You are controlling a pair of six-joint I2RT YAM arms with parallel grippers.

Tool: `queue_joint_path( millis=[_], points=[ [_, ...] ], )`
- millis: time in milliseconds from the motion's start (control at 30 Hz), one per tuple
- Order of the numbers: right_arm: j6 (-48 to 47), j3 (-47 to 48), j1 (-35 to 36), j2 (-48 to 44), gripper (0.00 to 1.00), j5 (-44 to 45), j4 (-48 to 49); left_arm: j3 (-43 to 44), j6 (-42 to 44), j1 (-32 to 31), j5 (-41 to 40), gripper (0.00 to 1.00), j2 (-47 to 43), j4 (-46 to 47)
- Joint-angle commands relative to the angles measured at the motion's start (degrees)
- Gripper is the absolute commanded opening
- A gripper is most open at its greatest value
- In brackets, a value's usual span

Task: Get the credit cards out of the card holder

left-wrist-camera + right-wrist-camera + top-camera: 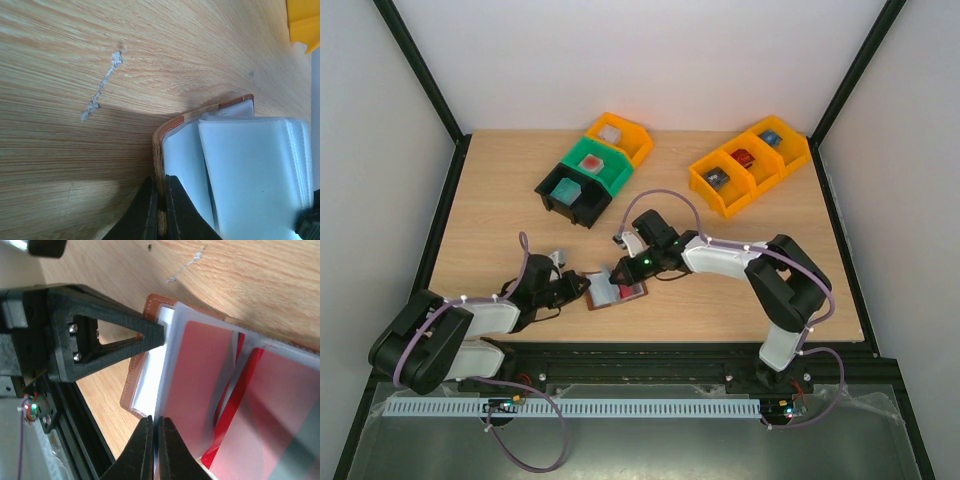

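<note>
Plainly, the card holder (617, 290) lies open on the table (500, 210) near the front edge, between the two arms. We judge it light and floppy: a soft leather cover and slippery clear sleeves (250, 170) that fan and flex, so it will probably lift or slide unless pinned. The credit cards (200, 370), red, sit inside those sleeves. They look thin, stiff and slick, and are best pinched by an exposed short edge and drawn straight along the pocket. The left gripper (161, 186) reaches in low from the left, its jaws closed tight on the cover's leather edge, anchoring it. The right gripper (156, 422) comes from the right, wrist tipped down, jaws nearly together on the edge of a sleeve leaf. We cannot tell whether a card is caught with it.
</note>
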Motion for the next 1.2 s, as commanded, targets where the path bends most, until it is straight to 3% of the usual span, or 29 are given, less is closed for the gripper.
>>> queue_joint_path(
  millis=[0,167,367,700,933,1067,1167],
  points=[
    [0.1,2.1,0.4,1.8,0.02,3.2,-0.2,-0.9,0.0,0.3,0.0,0.02,-0.7,0.5],
    [0.9,3.6,1.0,4.1,0.02,3.2,0.0,-0.9,0.0,0.3,0.0,0.02,-0.7,0.5],
    [1.2,4.6,1.3,6.0,0.22,11.1,-3.7,-1.1,0.0,0.4,0.1,0.02,-0.7,0.8],
    [0.9,5.1,1.2,5.1,0.34,19.8,-7.4,-1.2,-0.1,0.5,0.2,0.02,-0.7,0.9],
    [1.0,4.7,1.2,3.5,0.27,13.2,-4.2,-1.3,-0.1,0.5,0.3,0.04,-0.7,1.0],
    [0.3,4.0,1.2,1.8,0.36,7.5,-2.2,-1.3,-0.1,0.5,0.4,0.04,-0.7,1.2],
    [-0.2,3.7,1.1,0.1,0.41,8.3,-2.2,-1.4,-0.1,0.6,0.4,0.04,-0.9,1.3]
  ],
)
